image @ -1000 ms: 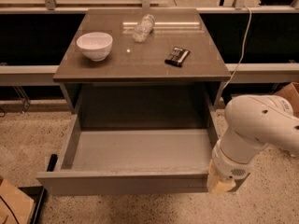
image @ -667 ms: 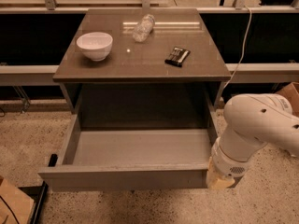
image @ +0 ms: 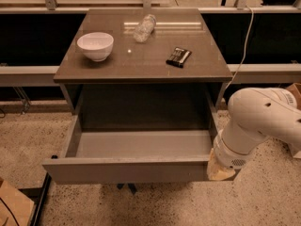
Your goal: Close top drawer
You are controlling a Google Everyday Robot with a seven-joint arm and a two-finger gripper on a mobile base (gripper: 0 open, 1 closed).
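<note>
The top drawer [image: 141, 144] of the grey-brown cabinet stands pulled far out toward me, its smooth grey inside bare. Its plain flat front [image: 127, 170] faces me at the bottom of the view. My white arm [image: 256, 121] reaches in from the right. My gripper [image: 220, 171] is at the right end of the drawer front, pressed against its corner, and only its tan base shows. The lower drawers are hidden beneath the open one.
On the cabinet top [image: 141, 65] stand a white bowl [image: 95, 45], a clear plastic bottle [image: 144, 28] lying on its side and a dark snack bar [image: 178, 57]. A low shelf rail [image: 28, 74] runs behind. A cardboard box corner [image: 11, 206] sits at the lower left on the speckled floor.
The drawer front has moved a little back toward the cabinet, and my gripper has moved with it at its right end.
</note>
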